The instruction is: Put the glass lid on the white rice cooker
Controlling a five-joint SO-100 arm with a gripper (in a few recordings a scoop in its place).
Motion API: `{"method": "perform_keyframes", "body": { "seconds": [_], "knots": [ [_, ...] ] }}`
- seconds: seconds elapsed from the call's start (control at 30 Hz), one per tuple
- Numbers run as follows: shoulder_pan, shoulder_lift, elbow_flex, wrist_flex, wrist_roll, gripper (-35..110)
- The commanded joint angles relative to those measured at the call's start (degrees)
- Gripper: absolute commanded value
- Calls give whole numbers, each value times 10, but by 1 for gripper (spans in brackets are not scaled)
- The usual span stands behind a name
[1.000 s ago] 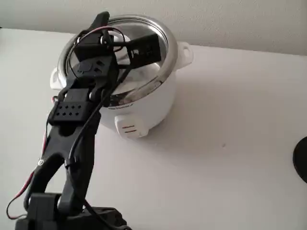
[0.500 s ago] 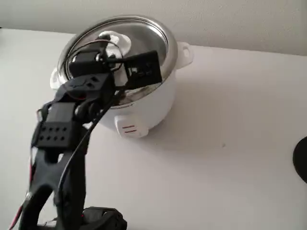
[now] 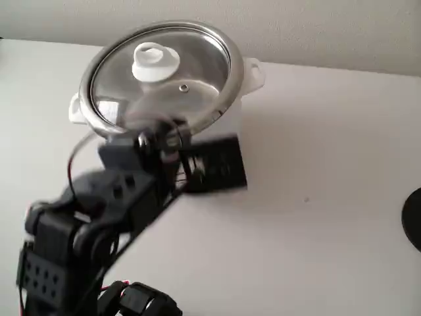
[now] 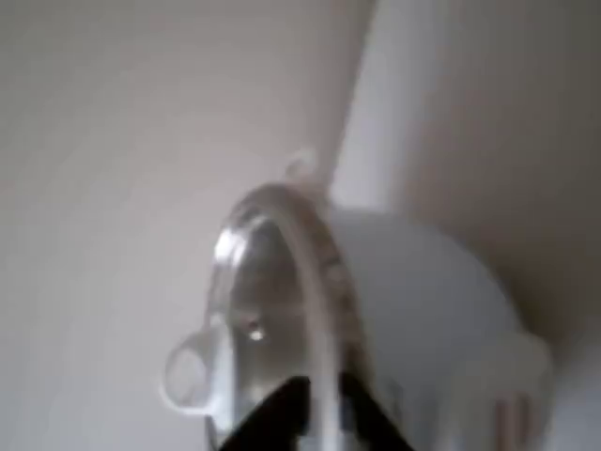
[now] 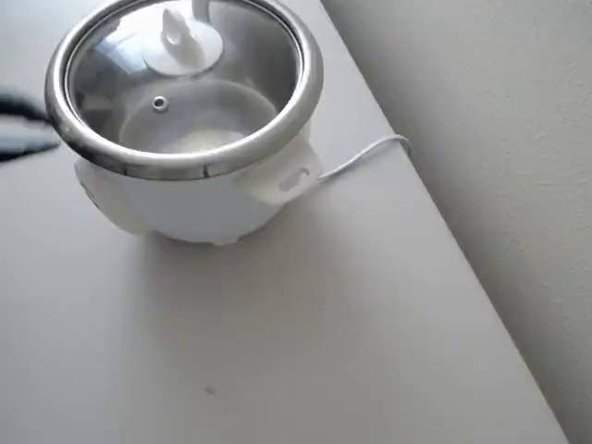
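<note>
Lid (image 3: 161, 72) sitting on the cooker (image 3: 217, 141), its steel rim showing all round.

At the left edge of the fixed view, the black arm is blurring over the table (image 3: 316, 230), its gripper (image 3: 172, 143) hanging just beside the cooker, touching nothing; blur is hiding whether its jaws are apart or together. To its right, the lid's white knob (image 5: 185, 42) is standing at centre, and a white cord (image 5: 361, 157) is trailing off toward the wall.
</note>
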Motion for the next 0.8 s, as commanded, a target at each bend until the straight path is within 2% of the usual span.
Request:
{"method": "perform_keyframes", "body": {
  "seconds": [0.0,0.2,0.5,0.77],
  "knots": [
    [16,106,73,47,7,0],
    [-5,260,234,108,30,0],
    [-98,265,337,138,44,0],
    [-84,265,440,115,66,0]
  ]
}}
